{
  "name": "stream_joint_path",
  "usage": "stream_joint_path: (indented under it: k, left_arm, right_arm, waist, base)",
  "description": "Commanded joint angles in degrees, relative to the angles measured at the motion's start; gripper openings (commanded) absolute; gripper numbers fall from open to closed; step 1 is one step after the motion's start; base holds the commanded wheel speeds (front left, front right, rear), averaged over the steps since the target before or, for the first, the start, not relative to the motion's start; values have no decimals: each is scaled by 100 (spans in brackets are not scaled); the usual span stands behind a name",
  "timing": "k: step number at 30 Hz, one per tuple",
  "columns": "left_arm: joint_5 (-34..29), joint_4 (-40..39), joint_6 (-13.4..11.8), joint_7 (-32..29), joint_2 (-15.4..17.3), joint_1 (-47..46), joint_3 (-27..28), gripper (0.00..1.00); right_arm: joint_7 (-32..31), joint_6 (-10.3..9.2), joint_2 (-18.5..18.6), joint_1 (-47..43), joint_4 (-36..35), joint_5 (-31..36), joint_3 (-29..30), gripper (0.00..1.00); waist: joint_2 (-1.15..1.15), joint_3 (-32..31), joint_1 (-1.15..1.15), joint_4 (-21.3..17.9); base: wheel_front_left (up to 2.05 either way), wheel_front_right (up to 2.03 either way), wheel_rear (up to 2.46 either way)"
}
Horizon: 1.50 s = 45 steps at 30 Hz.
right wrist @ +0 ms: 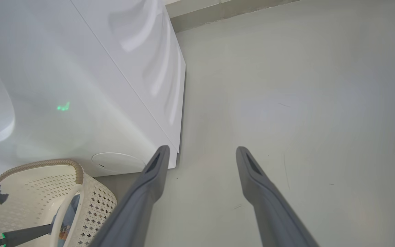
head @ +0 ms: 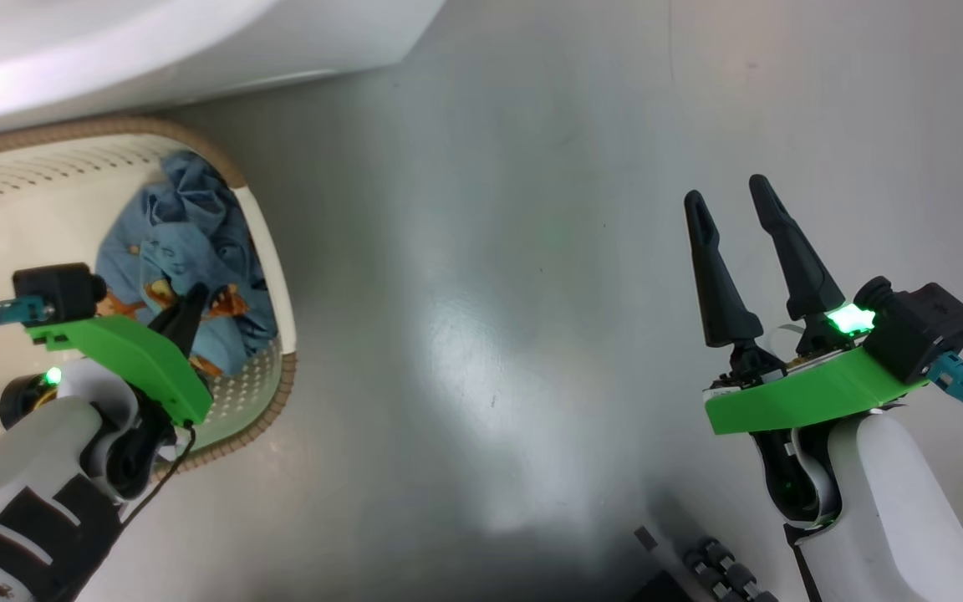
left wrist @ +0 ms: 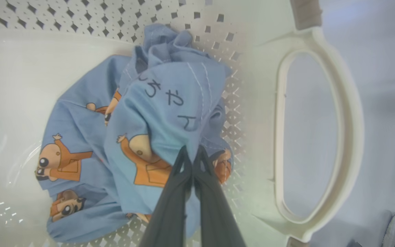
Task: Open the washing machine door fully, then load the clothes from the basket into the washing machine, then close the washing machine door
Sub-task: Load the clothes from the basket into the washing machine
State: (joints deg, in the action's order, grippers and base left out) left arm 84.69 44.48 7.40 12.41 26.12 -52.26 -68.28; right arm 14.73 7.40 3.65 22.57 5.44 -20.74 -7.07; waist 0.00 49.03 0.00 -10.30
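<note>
The cream basket (head: 282, 276) stands on the floor at the left, in front of the white washing machine (head: 155, 42). Light blue clothes (head: 189, 234) with orange cartoon figures lie bunched against its right wall. My left gripper (head: 187, 316) reaches down into the basket. In the left wrist view its fingers (left wrist: 192, 152) are shut on a fold of the clothes (left wrist: 170, 103), beside the basket's side handle (left wrist: 353, 137). My right gripper (head: 726, 188) hangs open over bare floor to the right, holding nothing. The washing machine door is out of view.
Grey floor (head: 490, 293) stretches between the two arms. The washer's side panel (right wrist: 81, 85) and its round lower cap (right wrist: 117, 162) sit left of my right gripper (right wrist: 201, 148), near the basket (right wrist: 94, 202). A roller wheel shows past the basket.
</note>
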Motion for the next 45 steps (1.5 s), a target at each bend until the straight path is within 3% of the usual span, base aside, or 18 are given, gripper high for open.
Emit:
stream_joint_path:
  k: [1,8,15,23,33,45]
  left_arm:
    - [77,16,9,109,162,51,120,0]
    - [204,141,9,250,185,405,464,0]
    - [-252,128,9,257,215,774,1325,0]
    - [-1466,-361,9,258,167,1552,2906,0]
    - [-3093,-1431,9,258,43,2388,4760,0]
    - [-4512,-3191,9,259,-365,3842,6446,0]
  right_arm:
    - [27,9,-28,-72,-89,37,-118,100]
    - [27,9,2,-81,50,-24,-119,100]
    - [27,9,102,-204,192,-87,-94,100]
    - [27,9,277,-543,335,-188,-19,100]
    - [27,9,478,-908,363,-256,73,100]
    - [27,9,615,-1284,426,-343,89,100]
  waist:
    - [0,-132,0,82]
    - [0,-662,0,280]
    - [0,-1203,0,468]
    - [0,-1945,0,672]
    - [0,-2423,0,851]
    - [0,-2992,0,938]
  base:
    - [0,0,0]
    - [0,0,0]
    - [0,0,0]
    - [0,0,0]
    - [0,0,0]
    - [0,0,0]
